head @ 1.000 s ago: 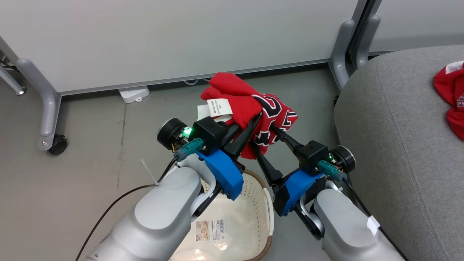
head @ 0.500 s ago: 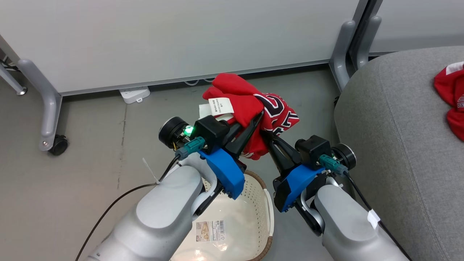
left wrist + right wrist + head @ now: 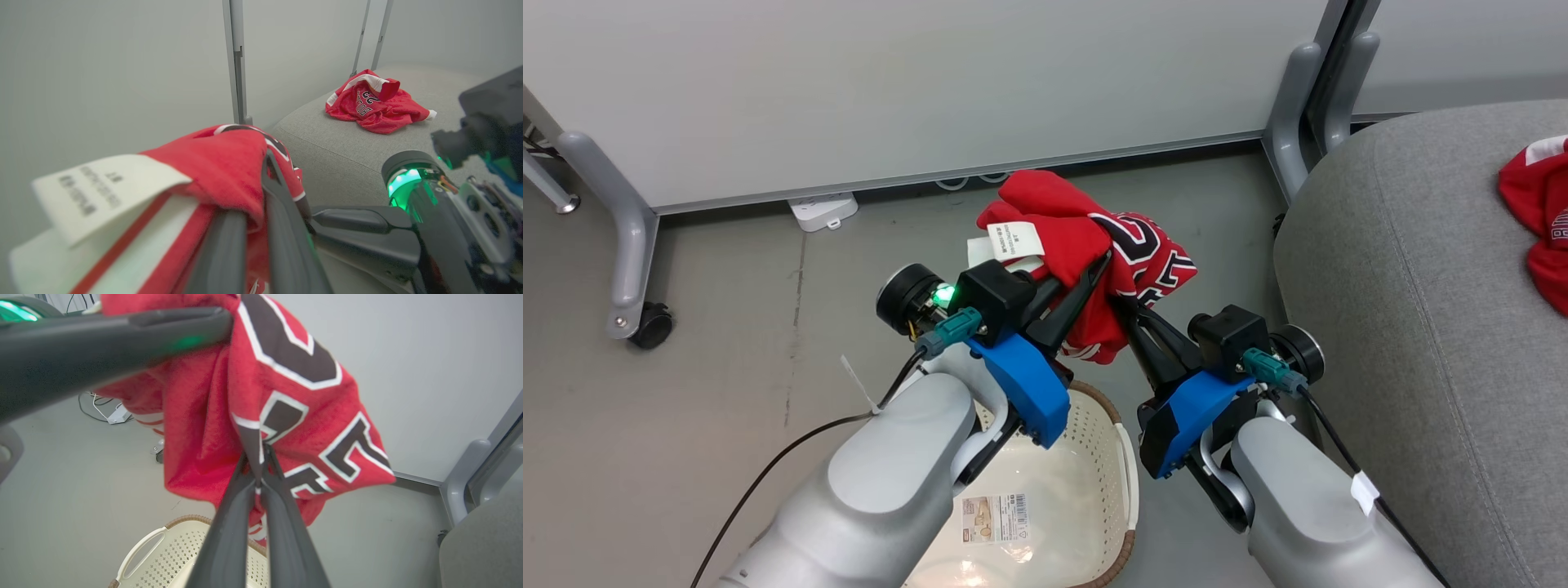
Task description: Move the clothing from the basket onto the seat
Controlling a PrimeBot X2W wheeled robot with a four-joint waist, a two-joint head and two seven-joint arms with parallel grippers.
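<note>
A red garment (image 3: pixel 1086 237) with black white-outlined lettering and a white tag hangs in the air above the cream basket (image 3: pixel 1123 457). My left gripper (image 3: pixel 1104 261) is shut on its upper fold. My right gripper (image 3: pixel 1127 309) is shut on its lower edge, and the right wrist view shows those fingers (image 3: pixel 259 457) pinching the lettered cloth (image 3: pixel 294 400). The grey seat (image 3: pixel 1421 286) stands to the right, with a second red garment (image 3: pixel 1539 212) lying on it, the same garment (image 3: pixel 374 106) in the left wrist view. The basket's inside (image 3: pixel 163 547) shows only a label.
A pale partition wall (image 3: pixel 931 82) runs along the back on grey legs, with a caster (image 3: pixel 654 325) at the left. A white power strip (image 3: pixel 823 211) lies on the floor beneath it. A second partition leg (image 3: pixel 1290 122) stands beside the seat's far corner.
My right gripper has gone from open around the garment's lower part to shut on it. The left gripper keeps its hold and the garment has barely moved.
</note>
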